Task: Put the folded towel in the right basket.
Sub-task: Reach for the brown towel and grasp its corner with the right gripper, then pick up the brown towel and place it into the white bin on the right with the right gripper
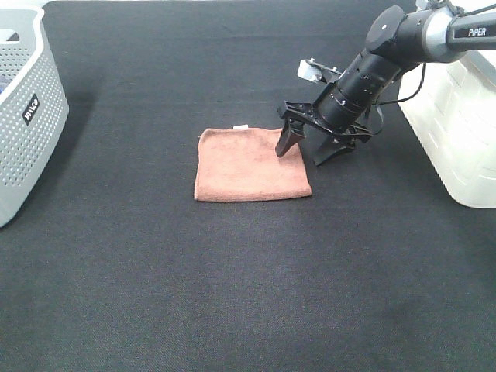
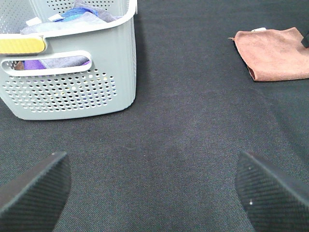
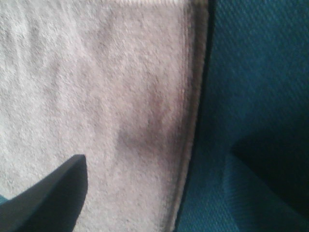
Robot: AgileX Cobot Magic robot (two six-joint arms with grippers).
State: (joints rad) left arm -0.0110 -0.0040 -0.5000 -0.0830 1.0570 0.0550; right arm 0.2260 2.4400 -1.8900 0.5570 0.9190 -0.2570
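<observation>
The folded towel [image 1: 248,167] lies flat on the black mat, rust-brown, with a small white tag on its far edge. It also shows in the left wrist view [image 2: 277,53] and fills much of the right wrist view [image 3: 96,87]. My right gripper [image 1: 304,151] is open and down at the towel's right edge, with one finger [image 1: 285,143] on the cloth and the other on the mat beside it. The right basket [image 1: 465,132], white, stands at the right edge. My left gripper [image 2: 152,193] is open and empty over bare mat, out of the exterior view.
A grey perforated basket [image 1: 23,116] with a black label stands at the left edge. In the left wrist view it [image 2: 72,82] holds several cloths. The black mat [image 1: 248,294] covers the whole table.
</observation>
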